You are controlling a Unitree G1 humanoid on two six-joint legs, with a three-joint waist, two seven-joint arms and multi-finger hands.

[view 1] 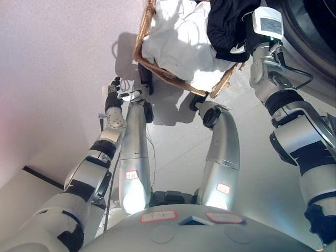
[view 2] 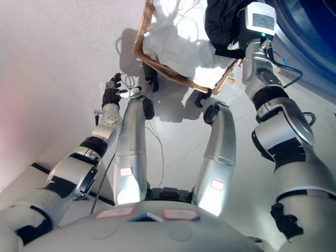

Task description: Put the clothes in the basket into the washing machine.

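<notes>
Pale grey floor (view 1: 252, 173) fills the room below a wicker basket (view 1: 140, 39) holding white clothes (view 1: 178, 42) and a dark garment (view 1: 226, 23). Right hand (view 1: 242, 32) is buried in that dark garment, its grasp impossible to tell. Washing machine (view 1: 310, 31) curves just beside it. Left hand (view 1: 113, 97) hangs loosely open, empty, above the floor, apart from the basket.

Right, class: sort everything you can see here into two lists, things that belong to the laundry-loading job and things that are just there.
Belongs to the job:
wicker basket
white garment in the basket
dark garment at the basket's right end
washing machine
right hand, buried in the dark garment
left hand, hanging idle

Just there:
floor
dark strip along the floor
</notes>
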